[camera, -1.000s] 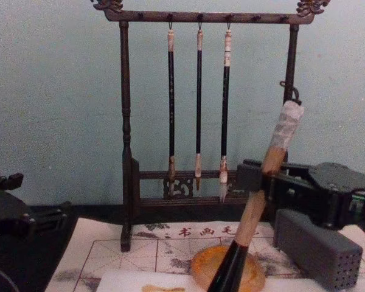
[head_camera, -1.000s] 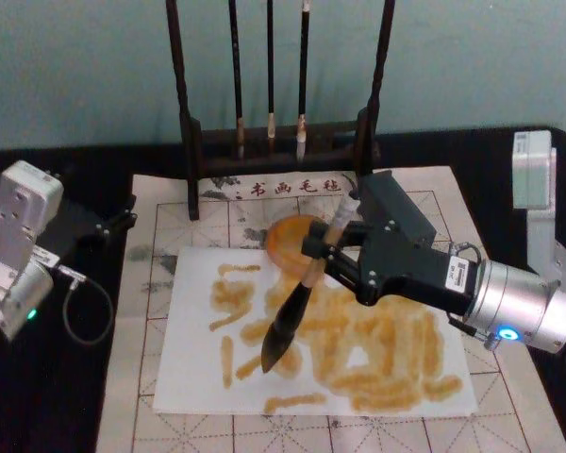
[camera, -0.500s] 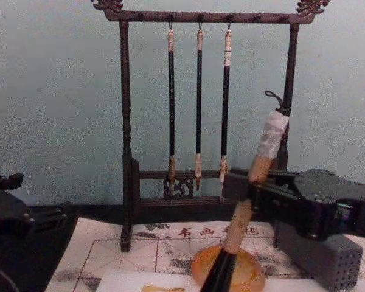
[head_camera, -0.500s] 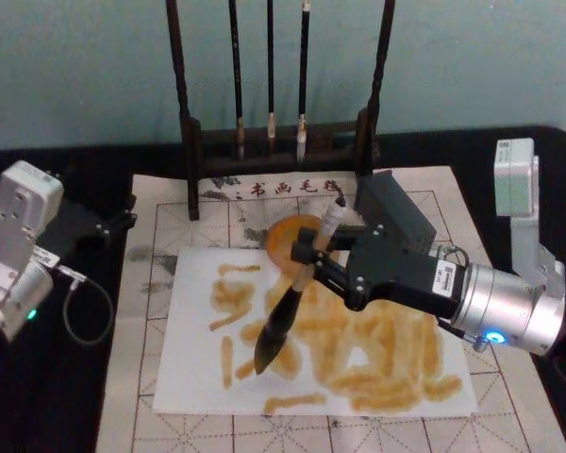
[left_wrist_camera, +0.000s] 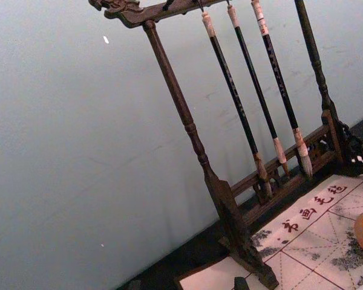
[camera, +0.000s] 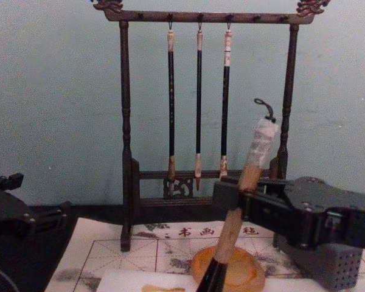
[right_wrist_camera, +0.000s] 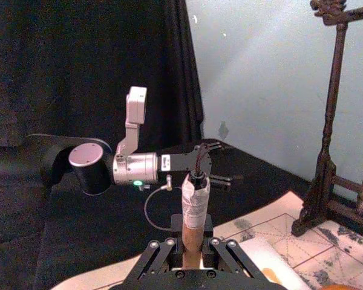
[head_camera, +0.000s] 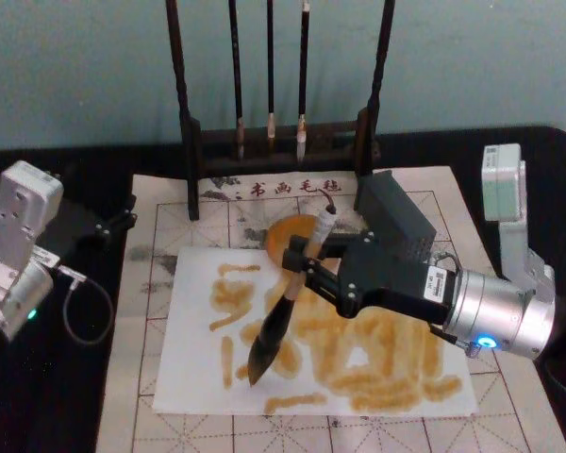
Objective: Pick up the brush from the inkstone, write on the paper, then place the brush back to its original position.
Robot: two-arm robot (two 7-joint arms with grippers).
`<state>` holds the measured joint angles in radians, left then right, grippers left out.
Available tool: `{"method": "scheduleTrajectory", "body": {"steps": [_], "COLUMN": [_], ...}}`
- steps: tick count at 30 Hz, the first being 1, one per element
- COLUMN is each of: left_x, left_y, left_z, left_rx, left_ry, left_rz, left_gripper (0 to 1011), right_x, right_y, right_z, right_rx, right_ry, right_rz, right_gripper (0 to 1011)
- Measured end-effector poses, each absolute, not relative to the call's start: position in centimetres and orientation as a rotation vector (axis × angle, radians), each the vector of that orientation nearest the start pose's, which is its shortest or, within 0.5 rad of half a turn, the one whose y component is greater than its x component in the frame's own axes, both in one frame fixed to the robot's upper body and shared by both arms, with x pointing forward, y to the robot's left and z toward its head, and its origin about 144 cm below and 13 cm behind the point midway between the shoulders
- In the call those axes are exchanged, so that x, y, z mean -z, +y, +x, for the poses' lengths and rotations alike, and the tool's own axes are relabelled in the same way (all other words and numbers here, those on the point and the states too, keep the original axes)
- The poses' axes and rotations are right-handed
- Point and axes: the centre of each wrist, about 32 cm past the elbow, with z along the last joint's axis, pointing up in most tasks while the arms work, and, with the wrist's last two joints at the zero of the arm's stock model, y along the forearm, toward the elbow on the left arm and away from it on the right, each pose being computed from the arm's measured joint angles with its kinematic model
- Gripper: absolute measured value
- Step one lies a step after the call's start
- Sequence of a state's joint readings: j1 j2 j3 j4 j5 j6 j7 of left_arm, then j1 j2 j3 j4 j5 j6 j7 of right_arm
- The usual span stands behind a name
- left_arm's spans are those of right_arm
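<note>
One brush (head_camera: 281, 307): pinched at the tan handle by the right gripper (head_camera: 300, 264), tilted, tip apparently resting on the paper (head_camera: 191, 283).
Paper risk: with harder pressure, bristles could be splayed and the sheet dragged.
Inkstone (head_camera: 285, 231): just behind the handle; could be clipped on a backward stroke.
Head view: tip and strokes are seen.
Chest view: tip is cut off; handle tilt is seen.
Left gripper (head_camera: 123, 219): parked, far left.

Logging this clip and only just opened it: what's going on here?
The right hand holds the brush tilted, with its tip on or just above the paper, which is already covered in orange strokes. The orange dish sits just behind the paper. The left hand rests idle beside the mat.
</note>
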<state>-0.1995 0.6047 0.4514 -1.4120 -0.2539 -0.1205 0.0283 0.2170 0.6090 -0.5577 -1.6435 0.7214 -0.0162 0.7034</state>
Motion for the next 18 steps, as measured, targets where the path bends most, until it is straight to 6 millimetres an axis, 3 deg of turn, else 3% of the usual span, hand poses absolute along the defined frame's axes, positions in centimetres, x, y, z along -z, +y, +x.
{"method": "scheduleTrajectory", "body": {"steps": [18], "left_x": [-113.98], "left_y": [30.97], "left_z": [48.86], "left_rx": [-1.248], "left_ry": [-0.285], "left_rz": [0.304], "left_gripper": [1001], "right_x": [-117.85], "right_y": [-24.06], "right_z": [47.26], "right_rx": [0.386], "right_ry": [0.085], "right_rz": [0.032], "right_gripper": [185]}}
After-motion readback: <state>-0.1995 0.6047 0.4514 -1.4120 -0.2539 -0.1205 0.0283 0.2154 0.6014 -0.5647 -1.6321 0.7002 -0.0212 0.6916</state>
